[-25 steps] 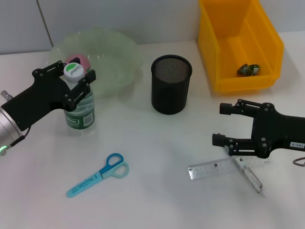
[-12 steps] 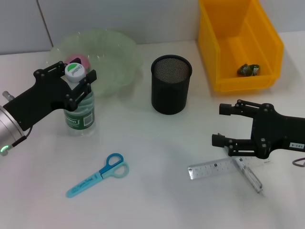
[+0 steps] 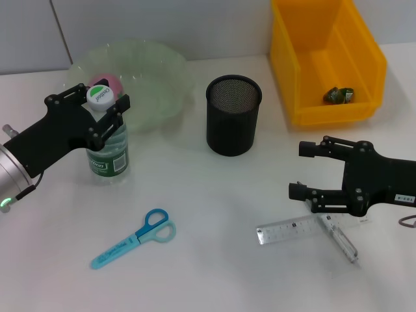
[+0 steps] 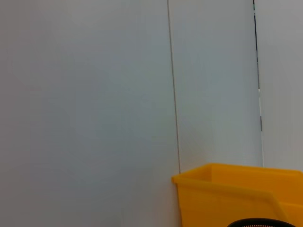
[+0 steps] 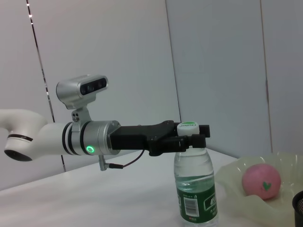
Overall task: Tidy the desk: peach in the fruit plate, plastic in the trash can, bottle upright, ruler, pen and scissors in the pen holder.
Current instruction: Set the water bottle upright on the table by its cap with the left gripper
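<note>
The clear bottle (image 3: 107, 148) with a green label stands upright at the table's left; it also shows in the right wrist view as the bottle (image 5: 194, 187). My left gripper (image 3: 102, 109) is shut on its neck just under the white cap, seen from the side as the left gripper (image 5: 188, 140). A pink peach (image 3: 104, 82) lies in the pale green fruit plate (image 3: 159, 78). Blue scissors (image 3: 133, 238), a clear ruler (image 3: 289, 231) and a pen (image 3: 339, 238) lie on the table. My right gripper (image 3: 300, 169) hovers open just behind the ruler and pen. Green plastic (image 3: 339, 95) lies in the yellow trash can (image 3: 305, 65).
The black mesh pen holder (image 3: 234, 123) stands mid-table between the plate and the yellow bin. A grey wall runs along the back of the white table (image 3: 214, 201). The left wrist view shows only the wall, the yellow bin (image 4: 227, 194) and the pen holder's rim.
My left gripper and the bottle have stayed in place. The right arm has not moved.
</note>
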Robot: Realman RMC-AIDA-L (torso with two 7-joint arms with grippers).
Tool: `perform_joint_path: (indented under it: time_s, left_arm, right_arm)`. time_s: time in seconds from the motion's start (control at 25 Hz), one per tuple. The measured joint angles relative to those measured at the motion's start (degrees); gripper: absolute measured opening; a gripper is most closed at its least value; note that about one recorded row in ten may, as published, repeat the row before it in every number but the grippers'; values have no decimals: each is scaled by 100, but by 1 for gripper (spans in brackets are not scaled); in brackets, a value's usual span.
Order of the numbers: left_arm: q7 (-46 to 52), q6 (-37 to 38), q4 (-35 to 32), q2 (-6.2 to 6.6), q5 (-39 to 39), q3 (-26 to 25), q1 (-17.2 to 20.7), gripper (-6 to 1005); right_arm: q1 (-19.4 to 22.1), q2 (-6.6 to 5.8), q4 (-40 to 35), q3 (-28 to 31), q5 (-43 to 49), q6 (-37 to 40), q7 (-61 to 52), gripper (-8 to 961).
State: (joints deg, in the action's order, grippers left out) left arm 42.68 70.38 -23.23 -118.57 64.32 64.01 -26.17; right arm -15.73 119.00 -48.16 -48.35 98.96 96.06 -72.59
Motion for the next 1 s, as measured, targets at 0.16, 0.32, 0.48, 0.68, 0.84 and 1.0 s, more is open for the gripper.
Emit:
perform_joint_path:
  time_s: [0.16,0.32,0.48,0.68,0.84,1.0]
  left_arm:
    - [77,12,12,-5,-24,3,7,434]
    - [169,9,27,-7,-164,21,38,435]
    - [219,40,28,-9,-309,42,69,434]
    - [250,227,-9,-5,-335,10,103,476]
    - [250,321,-39,2,-387,1,142,605]
    - [249,465,-164,23,-397,24,237,769]
  right_arm:
    - [6,0,0,2,0,0,0,835]
    - [8,0,0,-3,0,0,0,835]
    - [9,0,0,-4,0,1,0,835]
    - [9,-6,0,2,0,15,-1,834]
    - [9,-9,0,2,0,20,-1,834]
    - [8,-9,-7,2,0,30,-1,834]
